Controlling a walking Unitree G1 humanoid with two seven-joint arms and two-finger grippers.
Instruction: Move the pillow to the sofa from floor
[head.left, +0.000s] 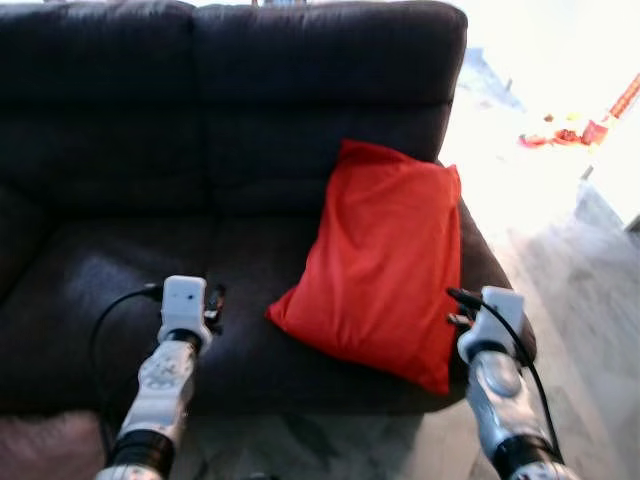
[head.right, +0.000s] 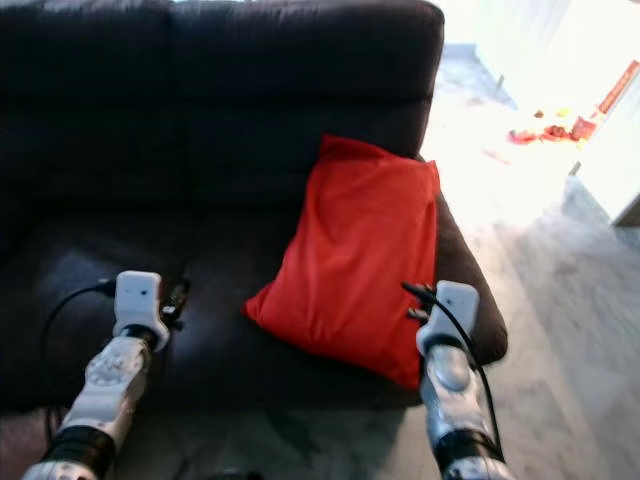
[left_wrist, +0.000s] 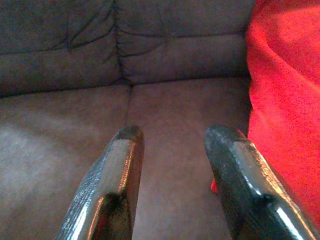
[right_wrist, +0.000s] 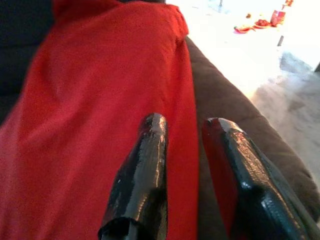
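Fingers (right_wrist: 145, 165) of the right gripper (right_wrist: 185, 122) stand a little apart at the right edge of the red pillow (head.left: 385, 260), grasping nothing; whether they brush the fabric cannot be told. The left gripper (left_wrist: 172, 137) hovers over the seat of the dark sofa (head.left: 120, 130), spread wide and empty, just beside the pillow's lower corner. That pillow lies on the sofa's right seat, leaning against the backrest.

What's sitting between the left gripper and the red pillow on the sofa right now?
Nothing visible. The left gripper hangs open over bare sofa cushion, and the red pillow lies just to its right, leaning against the backrest. The right gripper is open at the pillow's other edge.
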